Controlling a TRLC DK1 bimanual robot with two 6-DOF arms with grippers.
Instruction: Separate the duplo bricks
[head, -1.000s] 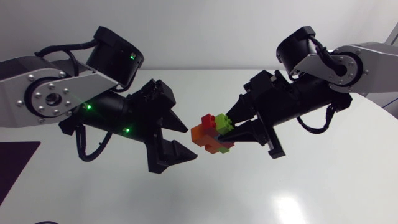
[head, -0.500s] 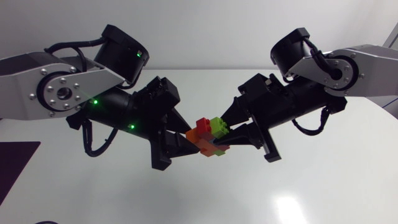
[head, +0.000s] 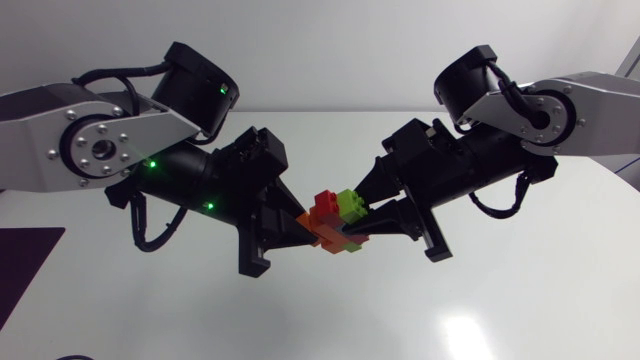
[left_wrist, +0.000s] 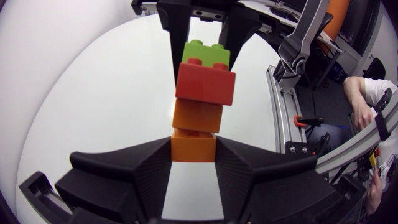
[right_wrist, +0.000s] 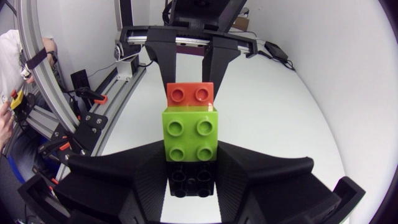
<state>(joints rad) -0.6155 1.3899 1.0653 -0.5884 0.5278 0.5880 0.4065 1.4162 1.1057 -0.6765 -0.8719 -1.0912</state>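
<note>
Stack is up in the air over the table, long axis running from left claw to right claw. Left claw is clamped on the orange brick at one end, right claw on the black brick at the other. Next move probably pulls apart along that axis.

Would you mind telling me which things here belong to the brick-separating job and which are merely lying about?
Job: duplo brick stack, green, red, orange and black; left hand on its orange end; right hand on its black end.
Not the job: white table.
</note>
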